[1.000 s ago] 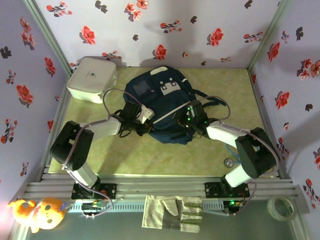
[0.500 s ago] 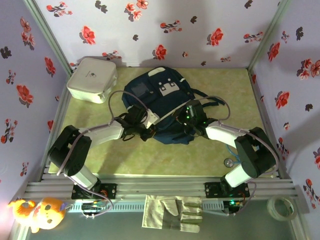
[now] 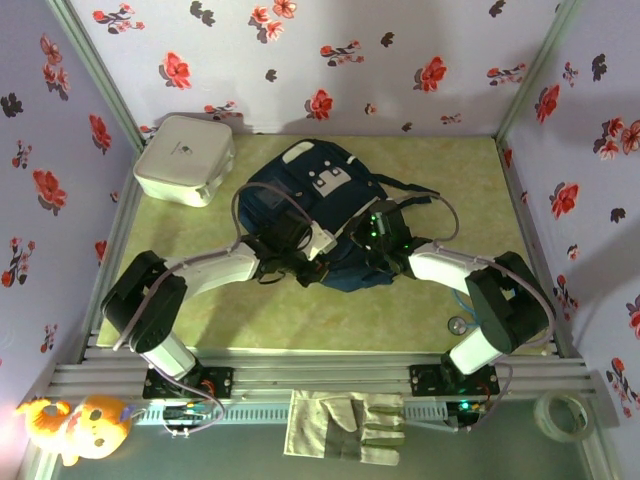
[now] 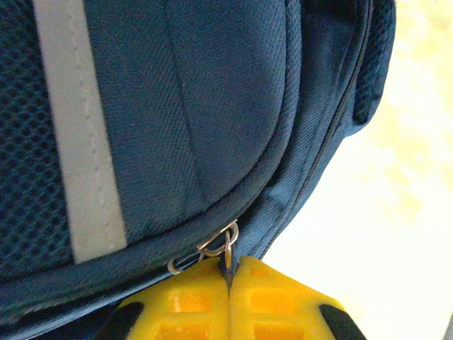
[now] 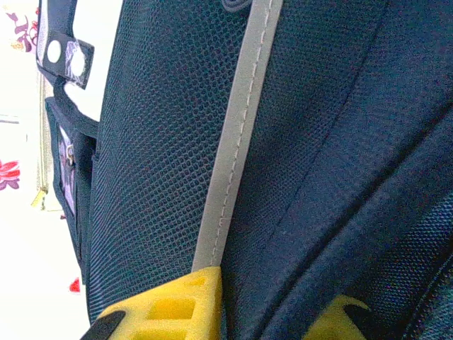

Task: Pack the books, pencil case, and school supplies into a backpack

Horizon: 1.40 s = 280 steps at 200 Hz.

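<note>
- The left gripper (image 4: 230,275) has its yellow fingers pressed flat together, clamped on the zipper pull (image 4: 226,248), a small metal ring on the seam of the backpack (image 4: 191,106).
- Just above that grip, a curved zip line runs across the navy cloth, with a pale stripe (image 4: 78,142) going up the panel beside it.
- The right gripper (image 5: 272,312) has its fingers a little apart with a ridge of the bag's navy mesh between them. It seems to be pinching that fold, though the fingertips are cut off at the edge of its wrist view.
- From above, the left gripper (image 3: 318,266) and right gripper (image 3: 372,248) meet at the near edge of the backpack (image 3: 285,185).
- The bag lies flat in the middle of the table (image 3: 300,320), somewhat toward the back wall, with its grey patches facing up.
- A white box (image 3: 185,158) sits in the far left corner, just beside the bag.
- On the front rail lie a work glove (image 3: 345,425), a plush toy (image 3: 75,425) and a roll of tape (image 3: 563,415).
</note>
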Motion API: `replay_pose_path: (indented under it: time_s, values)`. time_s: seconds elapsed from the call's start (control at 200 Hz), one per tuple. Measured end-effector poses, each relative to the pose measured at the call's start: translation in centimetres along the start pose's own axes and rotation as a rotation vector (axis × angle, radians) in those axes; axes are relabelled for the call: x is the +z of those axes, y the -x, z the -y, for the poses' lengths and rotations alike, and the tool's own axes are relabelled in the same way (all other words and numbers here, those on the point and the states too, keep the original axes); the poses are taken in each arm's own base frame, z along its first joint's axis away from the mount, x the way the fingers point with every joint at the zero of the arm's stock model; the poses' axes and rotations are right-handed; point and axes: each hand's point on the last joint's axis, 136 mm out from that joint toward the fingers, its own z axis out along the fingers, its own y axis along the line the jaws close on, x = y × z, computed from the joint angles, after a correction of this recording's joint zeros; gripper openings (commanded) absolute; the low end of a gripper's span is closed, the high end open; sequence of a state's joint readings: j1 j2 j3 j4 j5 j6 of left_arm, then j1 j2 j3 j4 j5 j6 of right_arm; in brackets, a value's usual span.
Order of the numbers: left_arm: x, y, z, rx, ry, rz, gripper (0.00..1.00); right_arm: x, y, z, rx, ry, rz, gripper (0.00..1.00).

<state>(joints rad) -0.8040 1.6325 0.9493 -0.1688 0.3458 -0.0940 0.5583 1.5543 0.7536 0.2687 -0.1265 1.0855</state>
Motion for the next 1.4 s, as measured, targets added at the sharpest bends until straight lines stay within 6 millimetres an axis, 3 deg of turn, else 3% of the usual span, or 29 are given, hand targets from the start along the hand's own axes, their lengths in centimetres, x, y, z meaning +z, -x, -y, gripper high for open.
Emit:
replay_pose_path:
  time_s: [0.2, 0.39, 0.525, 0.665, 0.82, 1.02, 1.215, 1.4]
  values:
    - [0.6, 0.4, 1.2, -0.067, -0.053, 0.012, 0.29, -0.6, 0.0, 0.9, -0.010, -0.036, 0.018, 0.29]
    - [-1.4, 1.4, 1.5, -0.088, -0.058, 0.056, 0.45, -3.7, 0.1, 1.6, -0.071, -0.083, 0.059, 0.44]
    - [-4.3, 2.3, -0.1, -0.142, -0.026, 0.130, 0.56, -5.9, -0.4, 1.4, -0.137, -0.109, 0.068, 0.48]
    - [-5.8, 2.5, -2.3, -0.235, 0.032, 0.176, 0.65, -6.8, -3.4, 1.3, -0.263, -0.160, 0.017, 0.49]
    - [-6.4, 2.1, -4.7, -0.341, 0.117, 0.199, 0.70, -6.9, -7.0, 1.1, -0.411, -0.244, -0.049, 0.48]
    - [-8.3, 0.6, -9.0, -0.489, 0.267, 0.247, 0.77, -5.4, -10.5, -0.5, -0.577, -0.341, -0.090, 0.41]
    - [-10.6, -1.0, -12.3, -0.606, 0.369, 0.302, 0.77, -4.1, -11.8, -0.8, -0.687, -0.450, -0.088, 0.35]
    - [-11.4, -1.7, -13.1, -0.649, 0.399, 0.311, 0.77, -3.6, -11.8, 0.5, -0.725, -0.525, -0.098, 0.31]
